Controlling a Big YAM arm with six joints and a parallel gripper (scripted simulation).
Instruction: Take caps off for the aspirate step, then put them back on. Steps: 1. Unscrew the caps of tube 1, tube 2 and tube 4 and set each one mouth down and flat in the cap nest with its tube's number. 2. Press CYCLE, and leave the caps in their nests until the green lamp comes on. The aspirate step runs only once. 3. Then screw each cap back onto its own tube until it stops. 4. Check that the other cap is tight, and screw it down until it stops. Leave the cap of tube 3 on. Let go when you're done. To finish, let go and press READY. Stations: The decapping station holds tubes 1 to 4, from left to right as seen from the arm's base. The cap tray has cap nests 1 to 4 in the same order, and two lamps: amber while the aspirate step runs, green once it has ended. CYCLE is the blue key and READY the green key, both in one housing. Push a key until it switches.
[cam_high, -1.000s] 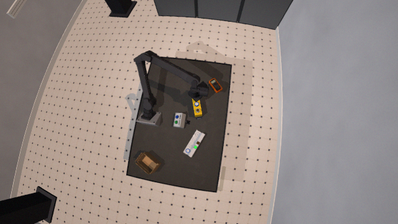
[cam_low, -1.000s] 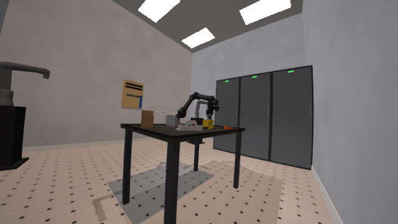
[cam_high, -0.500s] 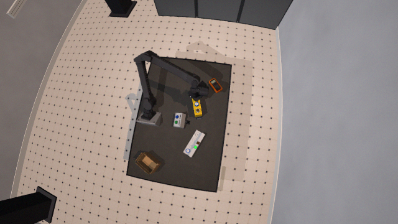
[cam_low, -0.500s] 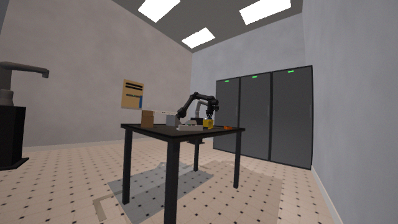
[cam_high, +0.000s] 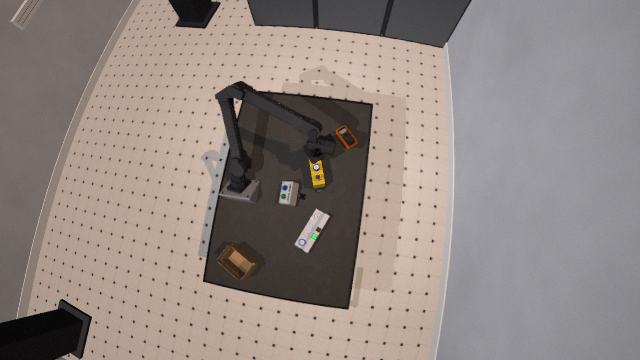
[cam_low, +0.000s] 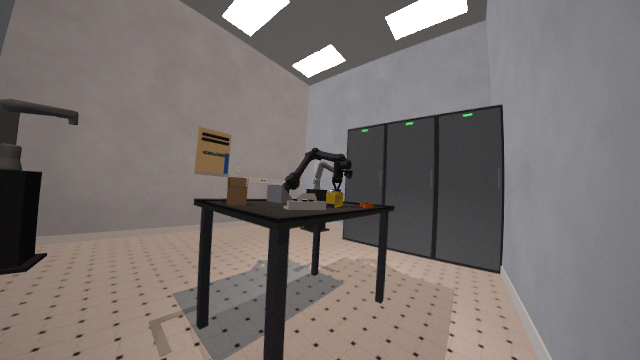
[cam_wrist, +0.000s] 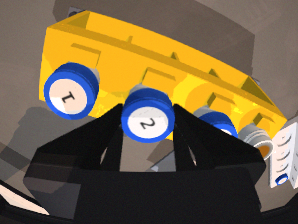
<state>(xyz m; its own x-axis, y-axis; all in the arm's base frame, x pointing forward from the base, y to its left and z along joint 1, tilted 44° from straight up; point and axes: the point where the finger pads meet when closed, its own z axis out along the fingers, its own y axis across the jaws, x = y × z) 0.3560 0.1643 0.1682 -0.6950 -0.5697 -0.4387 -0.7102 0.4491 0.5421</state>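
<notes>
wrist view: your gripper (cam_wrist: 148, 111) (cam_low: 337, 186), part-open, fingers closed on cap 2 (cam_wrist: 148, 119), one either side; cap 2 sits over the yellow decapping station (cam_wrist: 135, 55) (cam_high: 318, 183) (cam_low: 334, 198), between cap 1 (cam_wrist: 71, 92) and cap 3 (cam_wrist: 218, 122) (tube 4 (cam_wrist: 259, 143) uncapped).

since the earlier pictures, at most a slight shift of the arm's wrist (cam_high: 325, 146) (cam_low: 344, 164) can be made out above the yellow decapping station (cam_high: 320, 184) (cam_low: 334, 199) (cam_wrist: 115, 56), too small to be told exactly.
</notes>
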